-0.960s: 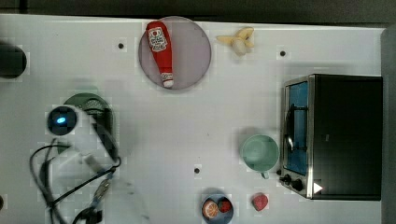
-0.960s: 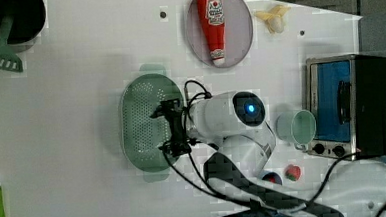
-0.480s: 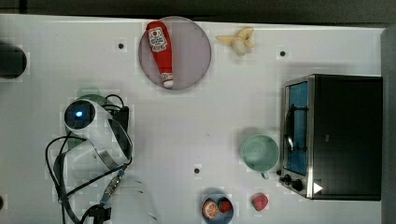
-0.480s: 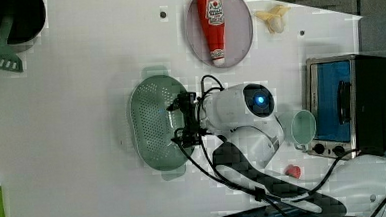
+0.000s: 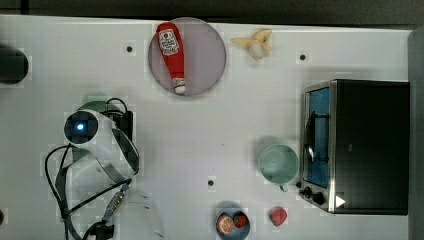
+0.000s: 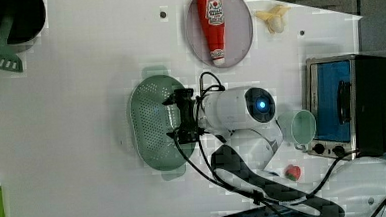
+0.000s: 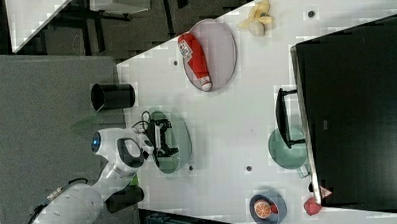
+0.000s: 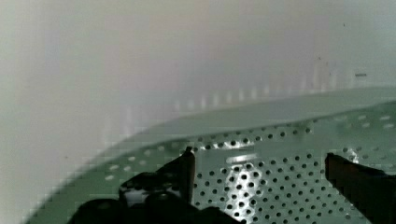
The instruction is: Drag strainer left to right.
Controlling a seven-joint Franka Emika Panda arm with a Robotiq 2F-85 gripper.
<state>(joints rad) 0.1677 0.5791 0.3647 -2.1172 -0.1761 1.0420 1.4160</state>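
The pale green perforated strainer (image 6: pixel 151 123) lies on the white table, in the left view's middle and left of the arm. In the top view a bit of its rim (image 5: pixel 92 99) shows past the arm, and the right view has the strainer (image 7: pixel 181 137) under the hand. My gripper (image 6: pixel 174 117) reaches down into the bowl, open, its two black fingers apart over the holed floor with nothing between them. The wrist view looks along the strainer's inner wall (image 8: pixel 261 135), and there the gripper (image 8: pixel 259 172) has one fingertip on each side.
A grey plate (image 5: pixel 205 55) holds a ketchup bottle (image 5: pixel 171 47). A banana (image 5: pixel 256 42) lies beyond it. A mint cup (image 5: pixel 278 163) stands by the toaster oven (image 5: pixel 360 145) on the top view's right. A fruit bowl (image 5: pixel 232 223) is near the front edge.
The arm has moved toward the left view's right, and the strainer has shifted that way with it. The fingers stay apart.
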